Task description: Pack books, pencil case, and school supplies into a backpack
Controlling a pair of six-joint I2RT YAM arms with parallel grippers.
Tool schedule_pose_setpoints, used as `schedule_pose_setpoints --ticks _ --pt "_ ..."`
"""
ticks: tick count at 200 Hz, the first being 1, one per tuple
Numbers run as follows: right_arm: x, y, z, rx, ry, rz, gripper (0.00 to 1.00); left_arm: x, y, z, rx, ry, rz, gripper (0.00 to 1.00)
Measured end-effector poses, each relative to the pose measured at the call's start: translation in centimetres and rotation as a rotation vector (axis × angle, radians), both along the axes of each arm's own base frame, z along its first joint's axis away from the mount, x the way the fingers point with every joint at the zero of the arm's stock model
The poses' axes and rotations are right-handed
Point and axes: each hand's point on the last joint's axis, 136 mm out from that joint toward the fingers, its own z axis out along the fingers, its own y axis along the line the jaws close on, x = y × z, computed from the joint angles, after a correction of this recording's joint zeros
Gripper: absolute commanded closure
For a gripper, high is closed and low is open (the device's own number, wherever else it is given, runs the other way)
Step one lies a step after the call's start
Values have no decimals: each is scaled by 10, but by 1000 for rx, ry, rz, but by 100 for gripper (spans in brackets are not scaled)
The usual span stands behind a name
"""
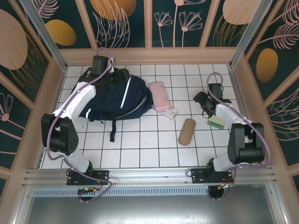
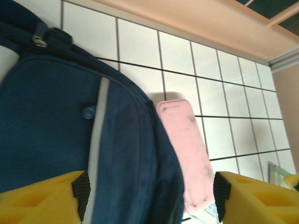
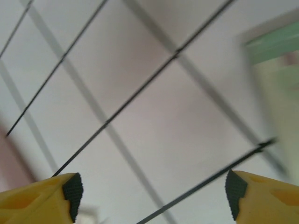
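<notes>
We see the navy backpack (image 1: 122,99) lying at the upper left of the counter (image 1: 140,149). The pink pencil case (image 1: 157,95) sits just beside it, and the printed packet (image 1: 169,112), a tan pouch (image 1: 187,131) and the pale green piece (image 1: 216,122) all lie outside it, so we judge most packing remains. The left pincer (image 2: 149,193) and right pincer (image 3: 152,191) both gape wide, holding nothing.

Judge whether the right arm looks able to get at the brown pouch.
Probably yes: the brown pouch lies alone on bare tiles close to the right arm, its fingers open, and nothing blocks the way.
</notes>
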Motion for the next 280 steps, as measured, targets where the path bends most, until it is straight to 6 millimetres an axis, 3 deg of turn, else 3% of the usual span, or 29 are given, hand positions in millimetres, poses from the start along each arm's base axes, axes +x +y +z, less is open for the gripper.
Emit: schedule_pose_setpoints --ticks 40,72,107,135,168,217,255,280 --pt "-15 -72 -10 -48 50 -164 15 -7 -63 3 -45 -6 -112 29" --pt "-27 -112 -29 -76 119 -258 15 -11 -109 -20 -53 40 -194 29" --pt "-22 -138 -48 -80 180 -294 15 -10 -129 -37 -46 71 -227 29" --pt "-4 -136 -63 -48 212 -241 17 -7 -131 -34 -50 65 -229 29" --pt "22 -114 -58 -13 170 -132 18 -3 -133 -23 -59 42 -230 29" --pt "81 -22 -53 41 107 135 19 -1 -135 -44 -44 80 -230 30" --pt "88 31 -49 85 93 260 18 0 -144 -61 -40 113 -237 35" --pt "82 48 -46 77 106 293 16 1 -162 -60 -54 110 -267 40"
